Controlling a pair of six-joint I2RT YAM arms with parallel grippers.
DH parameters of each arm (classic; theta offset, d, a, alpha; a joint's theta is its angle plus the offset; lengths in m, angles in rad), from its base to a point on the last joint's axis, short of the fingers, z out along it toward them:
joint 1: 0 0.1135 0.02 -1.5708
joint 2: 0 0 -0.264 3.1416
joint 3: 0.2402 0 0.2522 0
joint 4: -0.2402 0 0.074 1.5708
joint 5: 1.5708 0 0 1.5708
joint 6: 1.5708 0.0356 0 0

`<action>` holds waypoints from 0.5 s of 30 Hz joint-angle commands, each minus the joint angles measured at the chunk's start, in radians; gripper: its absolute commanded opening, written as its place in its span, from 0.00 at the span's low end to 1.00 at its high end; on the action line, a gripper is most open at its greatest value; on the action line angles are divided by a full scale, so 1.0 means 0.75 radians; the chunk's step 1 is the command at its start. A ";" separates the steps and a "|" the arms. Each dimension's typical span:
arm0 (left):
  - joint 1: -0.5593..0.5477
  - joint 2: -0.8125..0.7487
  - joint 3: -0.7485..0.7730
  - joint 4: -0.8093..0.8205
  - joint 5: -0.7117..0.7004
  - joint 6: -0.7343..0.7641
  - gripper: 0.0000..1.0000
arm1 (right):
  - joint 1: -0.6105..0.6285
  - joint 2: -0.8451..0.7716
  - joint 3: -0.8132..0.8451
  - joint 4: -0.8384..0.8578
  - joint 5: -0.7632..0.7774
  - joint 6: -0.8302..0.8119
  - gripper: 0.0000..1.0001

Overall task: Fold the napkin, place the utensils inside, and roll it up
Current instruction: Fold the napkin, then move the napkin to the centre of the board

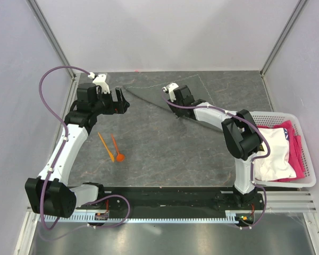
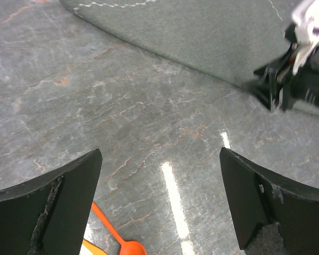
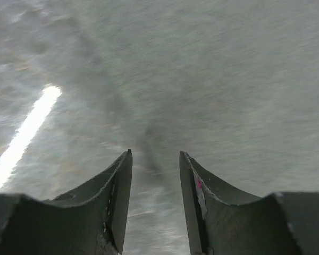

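The dark grey napkin lies at the back of the table with a long diagonal edge facing forward. It also shows at the top of the left wrist view. Two orange utensils lie side by side on the table left of centre; the spoon shows in the left wrist view. My left gripper is open and empty by the napkin's left corner, jaws wide. My right gripper is low over the napkin's diagonal edge, its jaws apart with nothing between them. The right wrist view is blurred.
A white basket stands at the right edge and holds white and pink fabrics. Frame posts rise at the back corners. Pale walls stand on the left, back and right sides.
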State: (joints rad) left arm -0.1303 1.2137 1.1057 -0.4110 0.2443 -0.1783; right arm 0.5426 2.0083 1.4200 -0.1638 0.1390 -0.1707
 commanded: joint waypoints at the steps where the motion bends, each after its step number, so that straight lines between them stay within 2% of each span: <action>1: 0.010 -0.031 0.002 0.002 -0.143 -0.014 1.00 | 0.113 -0.096 -0.061 -0.005 -0.016 0.191 0.51; 8: 0.010 -0.029 0.009 0.004 -0.086 -0.018 1.00 | 0.174 -0.078 -0.061 -0.021 0.238 0.066 0.54; 15: 0.010 -0.035 0.011 0.004 -0.070 -0.020 1.00 | 0.174 -0.023 0.009 -0.005 0.311 -0.091 0.53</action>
State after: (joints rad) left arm -0.1257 1.2060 1.1057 -0.4236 0.1852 -0.1783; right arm 0.6788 1.9945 1.3701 -0.1886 0.2977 -0.1654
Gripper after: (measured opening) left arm 0.995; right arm 0.534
